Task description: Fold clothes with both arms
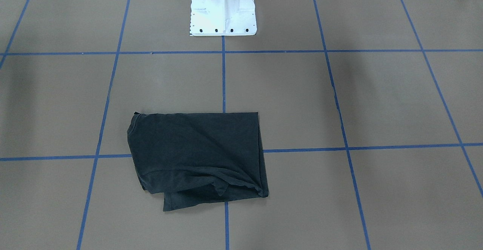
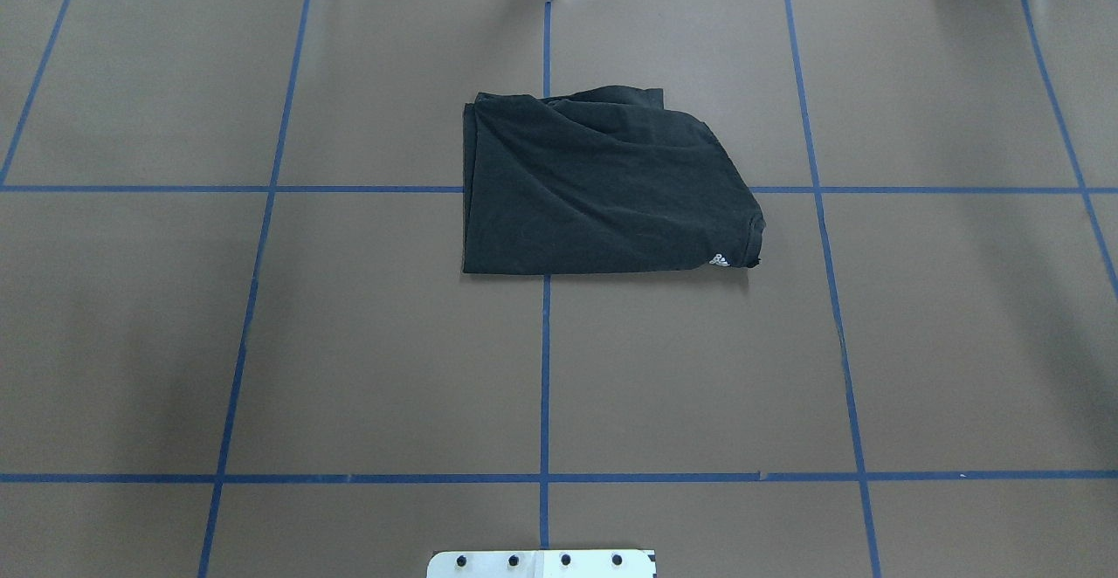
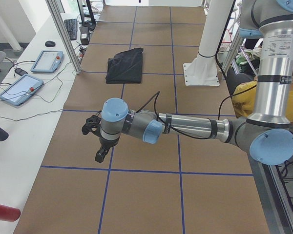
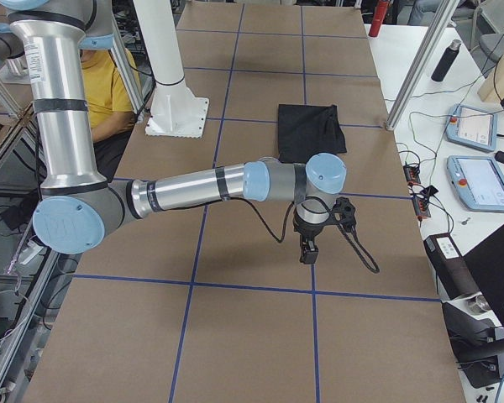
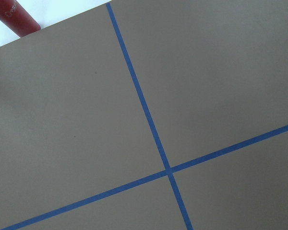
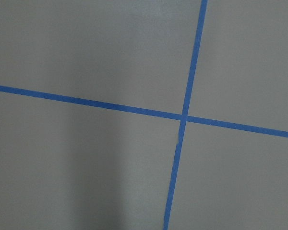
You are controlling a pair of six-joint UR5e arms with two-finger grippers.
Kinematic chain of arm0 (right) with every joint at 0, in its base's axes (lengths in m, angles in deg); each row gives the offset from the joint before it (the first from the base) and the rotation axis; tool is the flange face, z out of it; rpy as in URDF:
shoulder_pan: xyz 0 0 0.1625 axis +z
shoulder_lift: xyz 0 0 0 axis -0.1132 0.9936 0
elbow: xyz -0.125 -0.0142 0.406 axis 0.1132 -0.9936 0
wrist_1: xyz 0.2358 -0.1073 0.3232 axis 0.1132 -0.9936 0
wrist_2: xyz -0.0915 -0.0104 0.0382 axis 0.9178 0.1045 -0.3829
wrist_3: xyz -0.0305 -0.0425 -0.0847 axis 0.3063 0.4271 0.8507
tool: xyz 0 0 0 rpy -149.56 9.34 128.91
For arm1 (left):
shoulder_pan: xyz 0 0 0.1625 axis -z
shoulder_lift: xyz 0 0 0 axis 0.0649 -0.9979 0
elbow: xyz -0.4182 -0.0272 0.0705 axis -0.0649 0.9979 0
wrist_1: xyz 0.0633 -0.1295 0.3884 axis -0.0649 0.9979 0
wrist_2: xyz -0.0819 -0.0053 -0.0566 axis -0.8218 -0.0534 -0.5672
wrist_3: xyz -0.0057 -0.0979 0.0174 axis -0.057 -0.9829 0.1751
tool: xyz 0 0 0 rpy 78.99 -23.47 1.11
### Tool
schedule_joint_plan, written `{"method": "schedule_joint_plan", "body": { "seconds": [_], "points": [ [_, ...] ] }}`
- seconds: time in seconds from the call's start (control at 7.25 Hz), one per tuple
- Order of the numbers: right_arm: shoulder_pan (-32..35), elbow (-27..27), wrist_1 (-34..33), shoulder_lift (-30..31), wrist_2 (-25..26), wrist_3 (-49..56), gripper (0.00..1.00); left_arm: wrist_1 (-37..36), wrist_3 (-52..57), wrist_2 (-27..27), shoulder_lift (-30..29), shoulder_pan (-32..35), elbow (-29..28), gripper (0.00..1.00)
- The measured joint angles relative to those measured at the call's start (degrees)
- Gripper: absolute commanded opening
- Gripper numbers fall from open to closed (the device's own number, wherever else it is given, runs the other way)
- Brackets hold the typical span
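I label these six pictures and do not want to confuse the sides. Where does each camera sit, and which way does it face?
Front-facing: across the table, facing the robot, steeply down; T-shirt, pedestal; no arm.
Overhead: behind the robot, forward and down; pedestal plate only.
Exterior left: table's left end, along it; left arm near.
Exterior right: opposite end; right arm near.
Left wrist: down on a tape cross; no jaws.
Right wrist: likewise, another tape cross.
Shared: all four exterior views show the T-shirt.

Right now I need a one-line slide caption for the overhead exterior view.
Folded black T-shirt, small white logo at one corner, lies across blue tape lines on the brown table.
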Motion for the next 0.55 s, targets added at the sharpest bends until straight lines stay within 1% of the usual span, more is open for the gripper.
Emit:
{"method": "schedule_joint_plan", "body": {
  "seconds": [0.55],
  "points": [
    [-0.04,0.1,0.31,0.65,-0.01,-0.02,1.0,0.14,-0.21,0.05,-0.48,0.0,0.21,1.0]
  ]
}}
